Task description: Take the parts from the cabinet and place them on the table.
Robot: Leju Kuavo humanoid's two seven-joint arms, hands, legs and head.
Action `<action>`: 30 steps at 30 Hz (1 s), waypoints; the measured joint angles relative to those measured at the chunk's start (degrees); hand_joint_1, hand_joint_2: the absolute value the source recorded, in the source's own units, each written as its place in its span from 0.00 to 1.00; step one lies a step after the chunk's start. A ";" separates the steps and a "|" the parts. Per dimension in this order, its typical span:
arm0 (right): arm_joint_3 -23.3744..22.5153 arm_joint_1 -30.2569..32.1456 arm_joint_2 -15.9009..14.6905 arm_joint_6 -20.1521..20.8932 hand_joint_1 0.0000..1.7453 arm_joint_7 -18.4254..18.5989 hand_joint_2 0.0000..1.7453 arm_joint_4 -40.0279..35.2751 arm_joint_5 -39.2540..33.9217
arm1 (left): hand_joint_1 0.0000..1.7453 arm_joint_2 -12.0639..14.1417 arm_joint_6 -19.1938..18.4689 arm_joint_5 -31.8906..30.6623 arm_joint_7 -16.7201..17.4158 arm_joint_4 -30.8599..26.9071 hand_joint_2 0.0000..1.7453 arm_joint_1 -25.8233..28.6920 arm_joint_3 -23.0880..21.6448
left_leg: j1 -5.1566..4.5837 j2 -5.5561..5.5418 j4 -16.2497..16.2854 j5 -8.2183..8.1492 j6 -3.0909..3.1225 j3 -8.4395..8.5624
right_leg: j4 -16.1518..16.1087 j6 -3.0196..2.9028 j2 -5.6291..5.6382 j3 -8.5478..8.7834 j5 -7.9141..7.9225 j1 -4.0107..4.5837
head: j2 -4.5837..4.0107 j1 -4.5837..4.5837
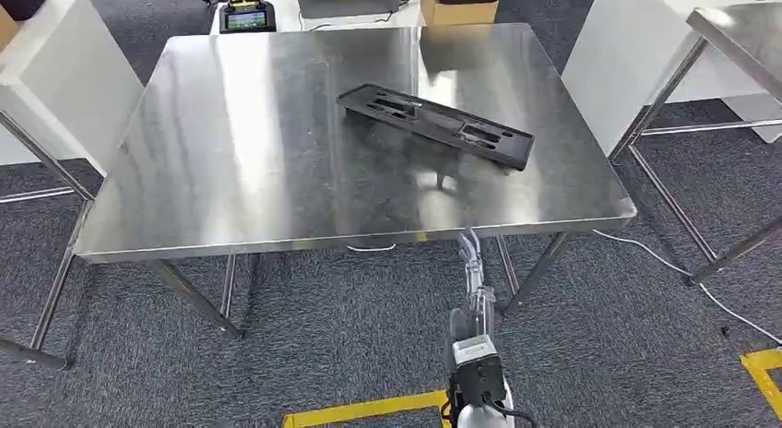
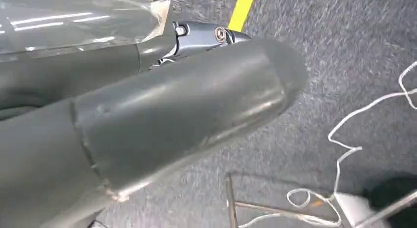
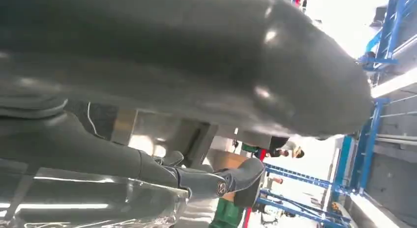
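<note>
Head view: a steel table (image 1: 249, 151) takes most of the picture, and on it lies one black part (image 1: 433, 125), a long flat plate with cut-out openings. It lies flat on the table top, a little toward 2 o'clock from the table's middle, with its long side running from 10 o'clock to 4 o'clock. The right arm (image 1: 475, 354) comes up from 6 o'clock and ends with the right hand (image 1: 470, 253) just at the near edge of the table, below the part and well apart from it. The hand is thin and small here; I cannot tell if its fingers are apart or together, and I see nothing in it. Grey carpet (image 1: 350, 326) with yellow floor tape (image 1: 369, 410) lies under the table. Left wrist view: the left hand (image 2: 162, 120) shows as a thick grey thumb over the carpet, and a white cable (image 2: 344, 154) lies on the floor beyond it. The fingers are not clear, so their state I cannot tell. Right wrist view: the right hand's thumb (image 3: 196, 66) is big and near, and a darker finger (image 3: 226, 181) reaches out beside it, apart from the thumb, with nothing between them.
</note>
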 joint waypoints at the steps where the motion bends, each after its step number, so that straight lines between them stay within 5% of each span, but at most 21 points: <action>1: -0.02 0.00 -0.02 0.15 0.00 0.31 0.00 -0.11 0.02 | 0.00 -0.02 0.31 -0.07 0.02 0.00 0.00 0.08 -0.04 | -0.20 0.07 0.04 0.01 0.29 -0.47 | 0.00 0.65 -0.10 -0.13 0.46 -0.01 | 0.00 0.00; 3: -0.11 0.25 -0.07 0.15 0.00 0.57 0.00 -0.11 0.07 | 0.00 -0.07 -0.41 0.28 0.39 0.00 0.00 0.25 0.07 | -0.67 0.15 -0.01 0.84 1.67 -1.02 | -0.32 1.55 -0.05 -0.43 1.52 -0.06 | 0.00 -0.02; 4: -0.15 0.35 -0.31 0.15 0.00 0.55 0.00 -0.11 0.04 | 0.00 -0.20 -0.39 0.15 0.44 0.04 0.00 0.30 0.09 | -0.14 0.62 -0.65 1.86 2.76 -1.80 | 0.41 1.69 -0.08 -0.77 0.97 0.10 | 0.00 0.09; 6: -0.20 0.66 -0.61 0.15 0.00 0.55 0.00 -0.11 -0.42 | 0.00 -0.28 0.75 -0.84 0.48 0.04 0.00 0.12 -0.04 | -0.51 0.74 -0.73 3.26 3.96 -3.47 | 5.60 0.39 0.32 -3.20 -5.21 -0.11 | 0.00 0.26; 8: -0.26 0.69 -0.87 0.15 0.00 0.59 0.00 -0.09 -0.70 | 0.00 -0.39 0.75 -0.92 0.66 0.04 0.00 0.20 -0.02 | -0.72 0.86 -0.69 4.63 3.82 -5.39 | 13.93 -0.04 0.44 -5.09 -10.35 -0.10 | 0.00 0.33; 10: -0.33 0.76 -1.05 0.15 0.00 0.59 0.00 0.00 -0.70 | 0.00 -0.37 0.34 -0.90 0.74 0.04 0.00 0.20 0.00 | -0.86 1.10 -0.62 6.15 3.73 -7.44 | 18.00 1.06 0.47 -4.62 -9.65 -0.09 | 0.00 0.33; 12: -0.35 0.75 -1.11 0.13 0.00 0.59 0.00 0.00 -0.50 | 0.00 -0.44 1.06 -1.80 0.72 0.04 0.00 0.15 -0.13 | -0.97 1.14 -0.49 7.73 3.48 -8.99 | 13.68 2.37 0.49 0.00 -5.59 -0.03 | 0.00 0.37; 13: -0.35 0.73 -1.14 0.09 0.00 0.59 0.00 0.00 -0.31 | 0.00 -0.44 1.38 -1.95 0.79 0.04 0.00 0.15 -0.42 | -0.99 1.10 -0.44 8.46 3.24 -9.75 | 8.80 2.32 0.49 3.73 -4.86 -0.05 | 0.00 0.37; 15: -0.35 0.65 -1.11 -0.15 0.00 0.63 0.00 -0.02 -0.11 | 0.00 -0.48 1.10 -1.91 1.03 0.04 0.00 0.04 -0.46 | -1.37 1.01 -0.07 9.44 2.64 -10.46 | -2.82 1.34 0.53 11.42 -7.26 0.60 | 0.00 0.51; 18: -0.39 1.25 -1.16 -1.03 0.00 0.70 0.00 0.02 -0.20 | 0.00 -0.37 1.43 -2.43 1.62 0.06 0.00 -0.12 -0.79 | -1.30 1.05 -0.09 11.03 1.87 -10.85 | -2.97 0.36 0.61 10.41 -7.66 0.64 | 0.00 0.24; 19: -0.42 1.43 -1.14 -1.33 0.00 0.72 0.00 0.04 -0.20 | 0.00 -0.31 1.10 -2.32 1.68 0.11 0.00 -0.04 -0.79 | -0.93 0.98 0.27 10.59 1.50 -11.20 | -2.95 -0.47 0.49 9.88 -7.11 -0.52 | 0.00 0.16; 21: -0.44 1.77 -1.09 -1.75 0.00 0.77 0.00 0.00 -0.33 | 0.00 -0.22 2.50 -3.09 1.71 0.11 0.00 0.00 -0.92 | -0.64 0.95 3.94 3.53 0.86 -12.23 | -2.81 -1.87 0.14 8.83 -5.91 -0.14 | 0.00 0.07; 23: -0.50 2.12 -1.09 -1.92 0.00 1.01 0.00 -0.05 -0.63 | 0.00 -0.06 2.17 -2.30 2.19 0.11 0.00 -0.08 -0.98 | -0.55 0.79 11.96 -2.53 0.36 -13.45 | -2.67 -2.14 -0.07 7.41 -4.68 0.18 | 0.00 0.03; 24: -0.55 2.28 -1.09 -1.94 0.00 1.12 0.00 -0.05 -0.70 | 0.00 0.09 1.28 -1.86 2.45 0.11 0.00 -0.14 -0.79 | -0.52 0.74 15.43 -2.95 0.22 -13.77 | -2.34 -2.10 -0.15 6.52 -4.13 0.32 | 0.00 0.09; 26: -0.64 2.45 -1.09 -1.92 0.00 1.33 0.00 -0.09 -1.01 | 0.00 0.20 1.98 -2.61 2.45 0.11 0.00 -0.15 -0.79 | -0.49 0.71 16.30 0.47 0.31 -12.05 | -1.17 -1.76 -0.16 4.86 -3.46 0.38 | 0.00 0.05; 28: -0.79 2.49 -1.09 -1.66 0.00 1.36 0.00 -0.15 -1.40 | 0.00 0.26 3.27 -3.11 2.34 0.11 0.00 -0.19 -0.83 | -0.47 0.68 8.33 3.51 0.80 -5.79 | 0.28 -1.58 -0.13 2.93 -3.16 0.37 | 0.00 0.05; 29: -0.90 2.46 -1.09 -1.40 0.00 1.31 0.00 -0.29 -1.42 | 0.00 0.26 3.70 -2.84 2.40 0.11 0.00 -0.39 -0.81 | -0.48 0.51 3.81 1.06 1.18 -3.22 | 0.77 -1.31 -0.14 2.32 -2.98 0.37 | 0.00 0.02; 30: -1.01 2.39 -1.09 -1.18 0.00 1.20 0.00 -0.44 -1.42 | 0.00 0.24 3.48 -2.21 2.51 0.11 0.00 -0.47 -0.70 | -0.81 0.30 1.32 0.47 1.43 -1.91 | 0.99 -0.81 -0.14 1.84 -2.65 0.69 | 0.00 0.07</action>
